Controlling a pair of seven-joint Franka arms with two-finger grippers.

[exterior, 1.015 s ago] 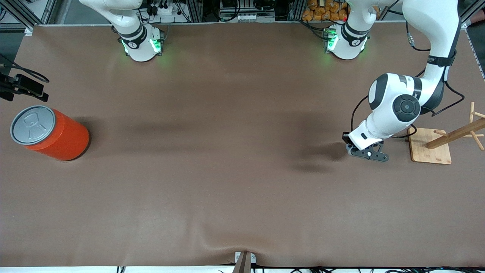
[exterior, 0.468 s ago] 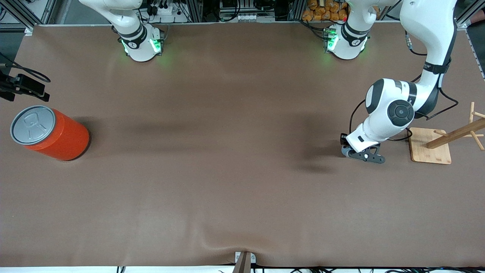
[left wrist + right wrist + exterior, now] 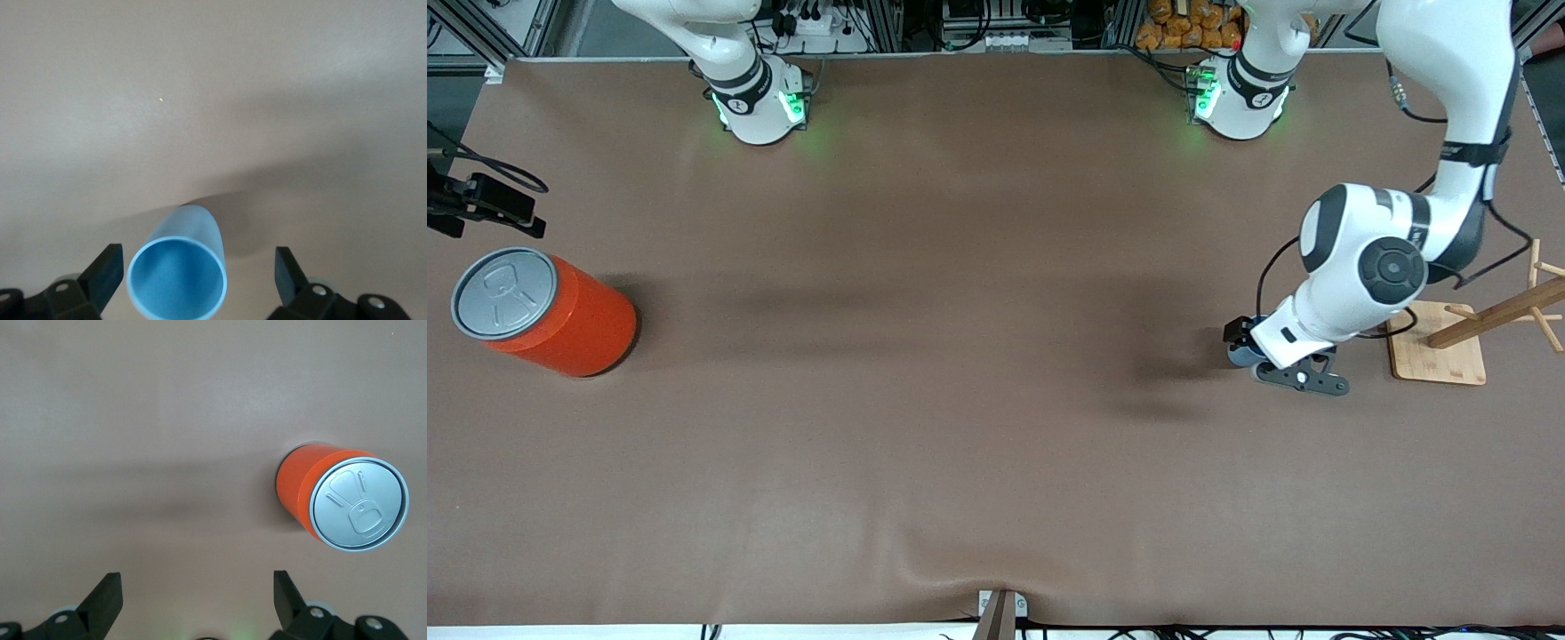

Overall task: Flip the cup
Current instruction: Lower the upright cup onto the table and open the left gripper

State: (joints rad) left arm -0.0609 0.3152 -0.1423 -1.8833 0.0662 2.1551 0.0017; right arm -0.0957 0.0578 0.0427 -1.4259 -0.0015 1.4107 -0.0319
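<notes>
The cup (image 3: 177,277) is a small light-blue tumbler that stands on the brown table with its open mouth up, toward the wrist camera. My left gripper (image 3: 198,277) is open around it. One finger is close beside the rim and the other is well apart from it. In the front view only a sliver of the cup (image 3: 1238,356) shows under my left gripper (image 3: 1249,349), beside the wooden rack. My right gripper (image 3: 197,600) is open and empty, high over the table beside the orange can (image 3: 333,497).
The large orange can (image 3: 560,313) with a grey pull-tab lid stands at the right arm's end of the table. A wooden peg rack on a bamboo base (image 3: 1436,356) stands at the left arm's end, close to the left wrist.
My left wrist has swung a little toward the left arm's end of the table, and the blue of the cup now shows under it. The right arm and the can have not moved.
</notes>
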